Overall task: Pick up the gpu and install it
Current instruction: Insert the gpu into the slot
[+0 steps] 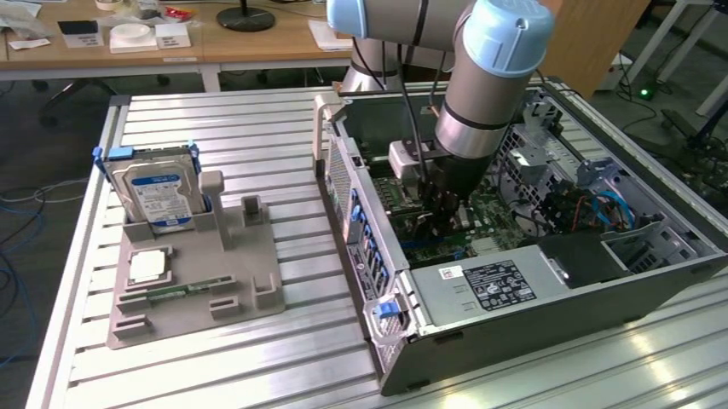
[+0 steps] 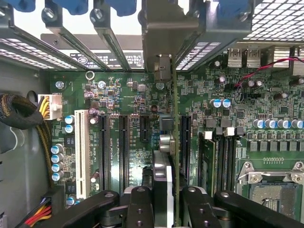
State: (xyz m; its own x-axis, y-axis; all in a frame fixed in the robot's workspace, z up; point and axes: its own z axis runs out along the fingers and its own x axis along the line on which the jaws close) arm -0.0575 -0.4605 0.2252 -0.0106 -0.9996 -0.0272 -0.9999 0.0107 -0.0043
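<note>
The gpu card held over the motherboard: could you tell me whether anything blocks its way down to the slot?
Nothing visible does. The pincer holds the thin dark gpu card edge-on over the green motherboard, and the black expansion slots beneath look unoccupied.

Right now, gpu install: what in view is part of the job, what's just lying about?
Job:
- gpu, edge-on between the fingers
- gripper, shut on it
- motherboard with its slots
- open computer case

Lying about:
- hard drive upright in the grey holder
- memory stick in the same holder
</note>
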